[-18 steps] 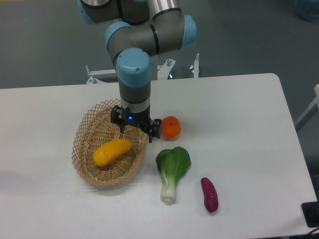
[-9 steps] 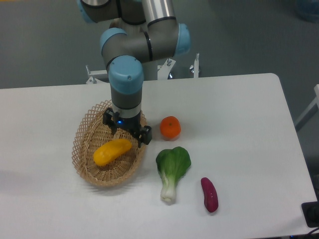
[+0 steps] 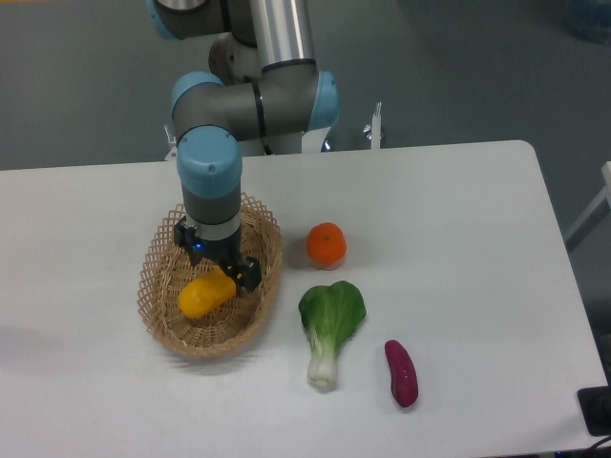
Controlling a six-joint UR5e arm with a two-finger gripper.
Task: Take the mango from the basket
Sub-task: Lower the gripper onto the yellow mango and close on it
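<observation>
The yellow-orange mango (image 3: 202, 295) lies in the light tan wicker basket (image 3: 261, 286) at the left of the white table. My gripper (image 3: 216, 258) hangs straight over the mango's right end, inside the basket's outline. Its black fingers spread apart, one at upper left and one at lower right (image 3: 248, 275), so it is open with nothing between them. The wrist hides the mango's upper right tip and part of the basket floor.
An orange (image 3: 326, 244) sits just right of the basket. A green bok choy (image 3: 330, 320) lies in front of it and a purple sweet potato (image 3: 401, 372) further right. The arm's column rises from the table's back edge.
The gripper has travelled left from beside the orange, across the basket's right rim, and now stands above the mango. The objects have stayed where they were.
</observation>
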